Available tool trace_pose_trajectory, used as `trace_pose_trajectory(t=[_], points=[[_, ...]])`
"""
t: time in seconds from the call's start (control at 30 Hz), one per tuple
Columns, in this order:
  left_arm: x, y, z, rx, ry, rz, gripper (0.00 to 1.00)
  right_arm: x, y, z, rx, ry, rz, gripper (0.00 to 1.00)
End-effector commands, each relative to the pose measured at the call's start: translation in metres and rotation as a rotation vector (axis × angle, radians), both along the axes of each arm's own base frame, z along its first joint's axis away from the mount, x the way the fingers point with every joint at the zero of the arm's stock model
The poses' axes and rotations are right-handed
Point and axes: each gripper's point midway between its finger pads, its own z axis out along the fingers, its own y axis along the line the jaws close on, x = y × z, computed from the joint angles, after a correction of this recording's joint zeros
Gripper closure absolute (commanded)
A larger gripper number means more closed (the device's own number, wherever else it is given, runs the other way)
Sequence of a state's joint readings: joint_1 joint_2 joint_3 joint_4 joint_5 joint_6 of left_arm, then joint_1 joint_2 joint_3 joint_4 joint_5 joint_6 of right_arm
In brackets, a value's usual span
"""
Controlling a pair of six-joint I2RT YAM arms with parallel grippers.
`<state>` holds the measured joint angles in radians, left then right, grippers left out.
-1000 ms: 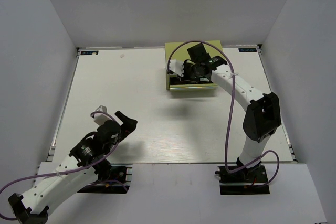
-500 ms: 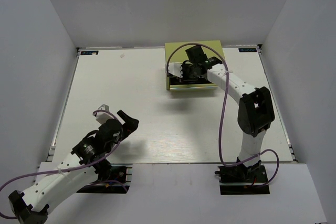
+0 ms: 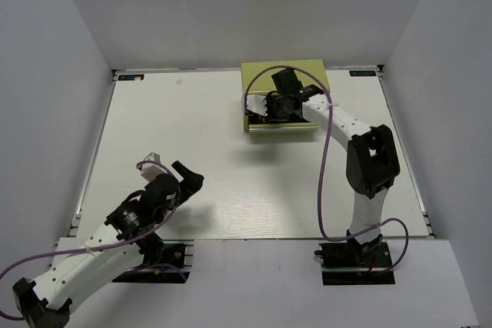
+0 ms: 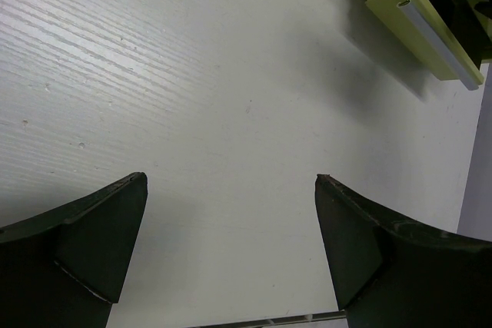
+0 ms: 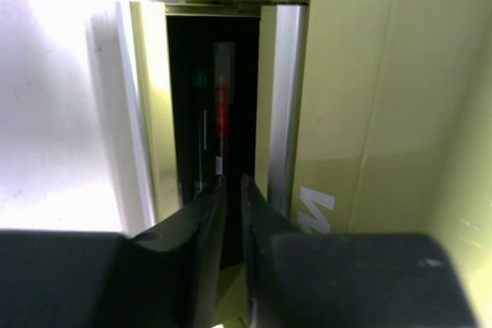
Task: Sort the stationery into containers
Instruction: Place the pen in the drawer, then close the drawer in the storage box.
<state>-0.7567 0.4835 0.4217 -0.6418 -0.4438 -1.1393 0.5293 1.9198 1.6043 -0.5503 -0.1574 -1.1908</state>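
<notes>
The olive-green drawer chest [image 3: 311, 71] stands at the table's far edge, its lower drawer [image 5: 151, 113] pulled out. My right gripper [image 3: 270, 105] hangs over that drawer. In the right wrist view its jaws [image 5: 233, 180] stand a narrow slit apart with nothing between them. Just beyond the tips a thin red pen [image 5: 222, 113] lies lengthwise in the dark drawer, beside a slim dark item with a green mark [image 5: 201, 81]. My left gripper [image 3: 171, 168] is wide open and empty [image 4: 231, 182] over bare table at the near left, with the chest [image 4: 415, 28] far ahead of it.
Grey walls enclose the white table [image 3: 192, 136] on three sides. A purple cable [image 3: 327, 159] loops along the right arm above the table. The chest's top panel with white lettering [image 5: 319, 205] lies right of the right gripper's fingers.
The right arm's elbow has shifted slightly left while its gripper stayed over the drawer. Its jaws have parted slightly. The left arm has barely shifted.
</notes>
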Motion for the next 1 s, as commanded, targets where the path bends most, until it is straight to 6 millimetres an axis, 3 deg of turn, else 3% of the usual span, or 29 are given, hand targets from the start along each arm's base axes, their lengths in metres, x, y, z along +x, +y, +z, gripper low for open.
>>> trace_pose_trajectory(t=[0.0,0.03,0.07,0.1,0.23,0.37,0.53,0.73,0.97], points=[[0.004,-0.006,0.016,-0.026,-0.035,-0.013,0.00,-0.010,0.001,0.012,0.037,0.014,0.034,0.82],[0.004,-0.006,0.016,-0.026,-0.035,-0.013,0.00,-0.012,0.002,0.011,0.038,0.022,0.039,0.86],[0.004,-0.006,0.016,-0.026,-0.035,-0.013,0.00,-0.018,0.004,0.010,0.050,0.047,0.063,0.98],[0.004,-0.006,0.016,-0.026,-0.035,-0.013,0.00,-0.025,0.004,0.010,0.044,0.069,0.083,1.00],[0.004,-0.006,0.016,-0.026,-0.035,-0.013,0.00,-0.055,0.002,-0.007,0.023,0.196,0.190,1.00],[0.004,-0.006,0.016,-0.026,-0.035,-0.013,0.00,-0.069,0.003,-0.014,0.011,0.238,0.251,1.00],[0.004,-0.006,0.016,-0.026,-0.035,-0.013,0.00,-0.063,0.000,-0.029,-0.021,0.236,0.229,1.00],[0.004,-0.006,0.016,-0.026,-0.035,-0.013,0.00,-0.037,-0.003,-0.053,-0.059,0.187,0.139,1.00],[0.004,-0.006,0.016,-0.026,-0.035,-0.013,0.00,-0.021,-0.003,-0.061,-0.065,0.141,0.081,1.00]])
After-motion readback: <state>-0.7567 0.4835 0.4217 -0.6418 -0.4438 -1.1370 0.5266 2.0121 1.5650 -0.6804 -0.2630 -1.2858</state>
